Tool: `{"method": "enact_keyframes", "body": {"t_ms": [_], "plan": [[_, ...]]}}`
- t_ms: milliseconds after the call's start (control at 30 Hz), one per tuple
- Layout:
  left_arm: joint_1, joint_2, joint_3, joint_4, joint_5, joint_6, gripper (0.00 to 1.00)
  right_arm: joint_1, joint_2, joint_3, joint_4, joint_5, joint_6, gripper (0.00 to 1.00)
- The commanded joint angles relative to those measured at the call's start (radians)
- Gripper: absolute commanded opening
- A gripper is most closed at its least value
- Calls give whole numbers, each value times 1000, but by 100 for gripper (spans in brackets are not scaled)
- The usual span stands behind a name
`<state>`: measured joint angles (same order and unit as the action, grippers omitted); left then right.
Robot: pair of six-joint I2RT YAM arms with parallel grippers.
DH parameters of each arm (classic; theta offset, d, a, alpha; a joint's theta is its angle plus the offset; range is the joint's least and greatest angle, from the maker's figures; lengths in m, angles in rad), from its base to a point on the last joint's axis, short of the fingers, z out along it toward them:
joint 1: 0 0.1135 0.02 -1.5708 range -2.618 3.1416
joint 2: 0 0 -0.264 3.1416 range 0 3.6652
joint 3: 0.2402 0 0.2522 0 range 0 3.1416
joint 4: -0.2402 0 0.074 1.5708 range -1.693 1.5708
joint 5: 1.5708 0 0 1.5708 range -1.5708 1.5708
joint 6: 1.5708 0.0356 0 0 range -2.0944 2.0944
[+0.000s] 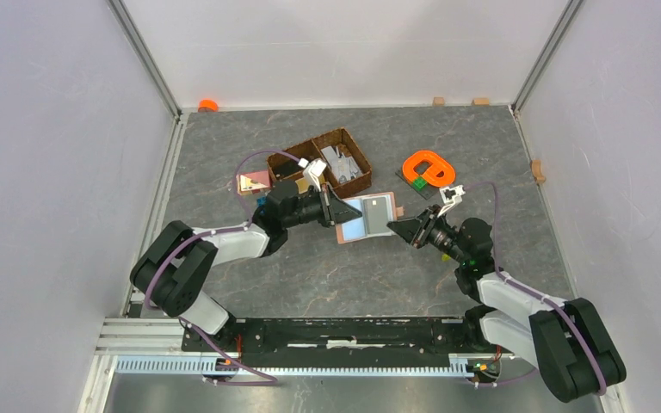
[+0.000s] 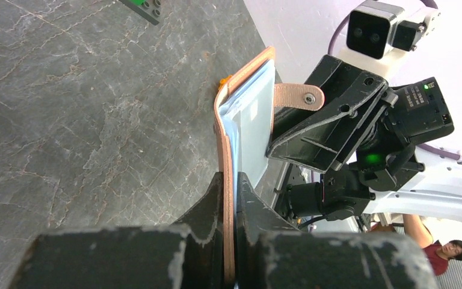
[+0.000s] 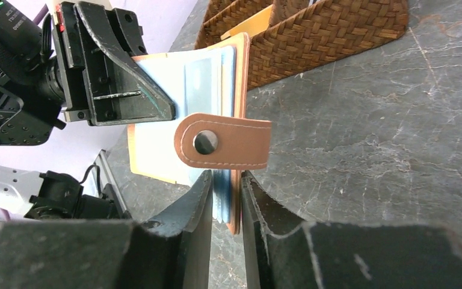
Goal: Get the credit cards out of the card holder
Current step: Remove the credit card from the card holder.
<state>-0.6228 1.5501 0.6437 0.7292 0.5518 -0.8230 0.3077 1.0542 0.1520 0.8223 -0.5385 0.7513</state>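
Observation:
The tan card holder (image 1: 367,217) hangs open above the table between both arms, its snap tab (image 3: 228,141) pointing right. Pale blue credit cards (image 2: 255,114) sit in its pockets, and their edges (image 3: 219,205) show beside the leather. My left gripper (image 2: 230,180) is shut on the holder's left edge (image 2: 224,138). My right gripper (image 3: 225,177) straddles the holder's right edge below the tab. Its jaws stand slightly apart, with a thin gap beside the cards. In the top view the left gripper (image 1: 342,209) and the right gripper (image 1: 393,226) face each other across the holder.
A brown wicker basket (image 1: 327,159) stands just behind the holder, close in the right wrist view (image 3: 325,30). An orange ring-shaped piece (image 1: 429,168) lies at the back right. A pink-and-white square (image 1: 252,182) lies behind the left arm. White walls enclose the table.

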Motion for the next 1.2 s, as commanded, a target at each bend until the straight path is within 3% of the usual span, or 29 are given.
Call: {"method": "enact_keyframes", "body": {"t_ms": [0, 200, 567, 1167], "plan": [[8, -27, 24, 3, -6, -11, 2, 5, -18, 37, -17, 22, -44, 24], [19, -17, 23, 3, -13, -5, 2, 4, 2, 32, 18, 2, -25, 9], [31, 32, 47, -4, 18, -10, 2, 25, 52, 22, 196, -92, 48, 5], [29, 63, 60, 10, 48, -28, 2, 83, 79, 52, 206, -111, 30, 0]]}}
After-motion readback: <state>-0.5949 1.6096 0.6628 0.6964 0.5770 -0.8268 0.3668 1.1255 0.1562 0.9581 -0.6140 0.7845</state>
